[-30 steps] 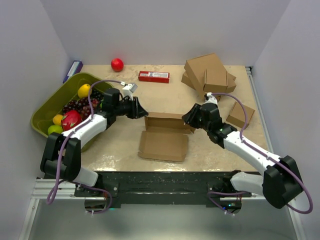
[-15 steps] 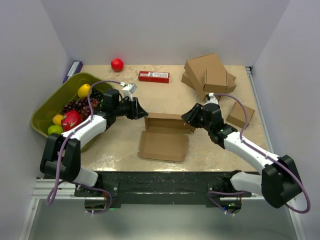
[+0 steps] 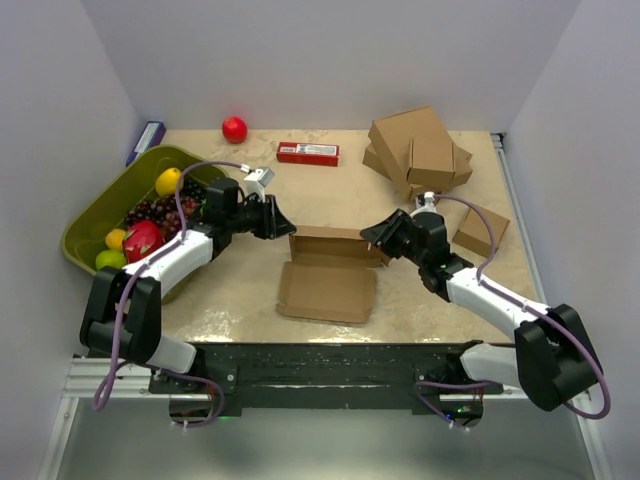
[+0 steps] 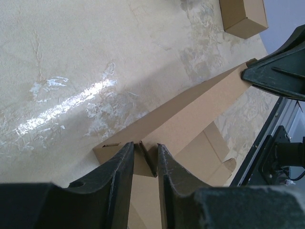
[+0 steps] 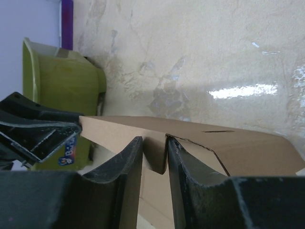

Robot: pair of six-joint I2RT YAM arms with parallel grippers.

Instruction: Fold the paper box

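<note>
Claws: your left claw point(image 3: 284, 222) is clamped on the left end wall of the paper box point(image 3: 328, 290); your right claw point(image 3: 373, 235) is clamped on the right end.
Desk: the desk point(image 3: 330, 190) carries the box at its middle, with the lid flat toward the near edge.
Risk: if you pull unevenly, the cardboard may buckle or an end may tear.
Change: the right claw has edged inward over the last second; the box and left claw are unmoved.

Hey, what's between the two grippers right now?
The paper box: in the top view its raised wall runs from the left gripper to the right gripper, each gripping one end.
</note>
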